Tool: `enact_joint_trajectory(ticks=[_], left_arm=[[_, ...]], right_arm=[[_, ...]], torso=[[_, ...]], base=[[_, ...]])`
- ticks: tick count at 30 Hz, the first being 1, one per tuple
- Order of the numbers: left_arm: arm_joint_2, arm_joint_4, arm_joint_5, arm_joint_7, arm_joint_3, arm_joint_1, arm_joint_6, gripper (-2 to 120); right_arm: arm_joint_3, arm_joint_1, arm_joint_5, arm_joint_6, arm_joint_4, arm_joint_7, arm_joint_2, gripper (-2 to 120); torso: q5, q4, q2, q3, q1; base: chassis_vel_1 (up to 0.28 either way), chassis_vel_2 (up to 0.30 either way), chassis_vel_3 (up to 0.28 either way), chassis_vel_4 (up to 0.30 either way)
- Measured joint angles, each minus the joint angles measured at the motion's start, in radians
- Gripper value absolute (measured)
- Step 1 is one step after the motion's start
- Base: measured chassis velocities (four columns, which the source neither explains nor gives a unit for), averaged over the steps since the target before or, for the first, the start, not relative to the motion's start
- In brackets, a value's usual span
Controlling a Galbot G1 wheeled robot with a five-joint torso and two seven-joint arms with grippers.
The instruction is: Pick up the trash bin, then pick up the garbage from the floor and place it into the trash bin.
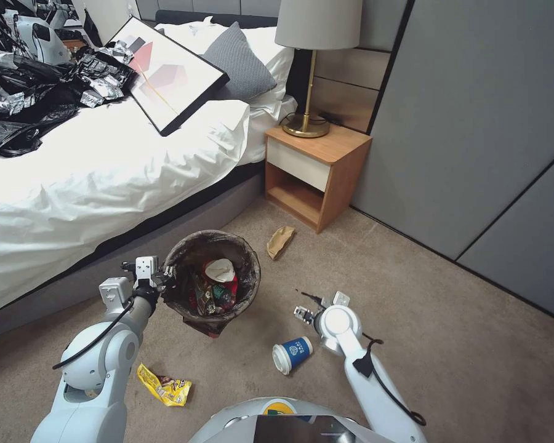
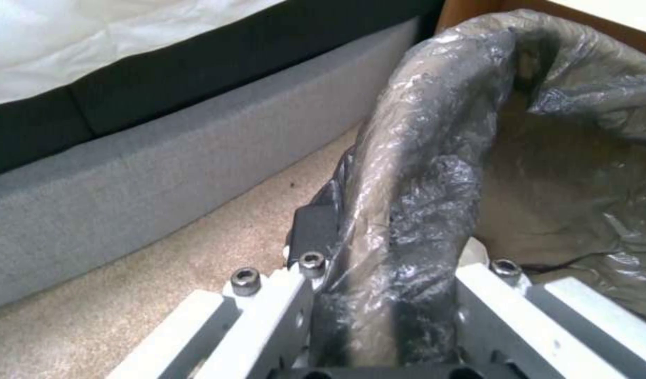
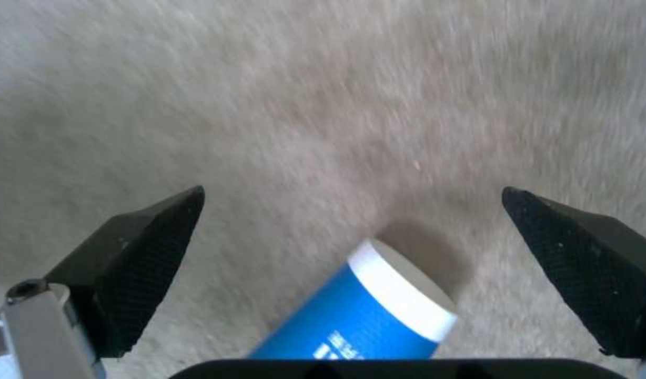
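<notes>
Blue-white cup (image 1: 292,354) lies on its side on the floor (image 1: 412,295), lower centre of frame. Looks light, thin-walled, crushable; I'd pinch mid-body, gently. My right hand (image 1: 304,314) hovers just above it, fingers (image 3: 137,263) spread wide. Trash bin (image 1: 212,283), centre-left, part full; my left hand (image 1: 166,278) clamps its bagged rim. Yellow wrapper (image 1: 164,385) lower left.

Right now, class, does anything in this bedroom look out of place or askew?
Yes. A framed picture lies tilted on the bed beside crumpled black plastic bags, and a blue cup, yellow wrapper and brown paper litter the carpet.
</notes>
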Motion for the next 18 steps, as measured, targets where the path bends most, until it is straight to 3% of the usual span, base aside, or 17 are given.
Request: enact_joint_trajectory(ticks=[18], left_arm=[[-0.002, 0.002, 0.0, 0.004, 0.007, 0.001, -0.005, 5]], right_arm=[[0.044, -0.093, -0.066, 0.038, -0.088, -0.041, 0.049, 100]], torso=[[-0.0001, -0.0001, 0.0, 0.0, 0.0]], base=[[0.0, 0.0, 0.0, 0.0]])
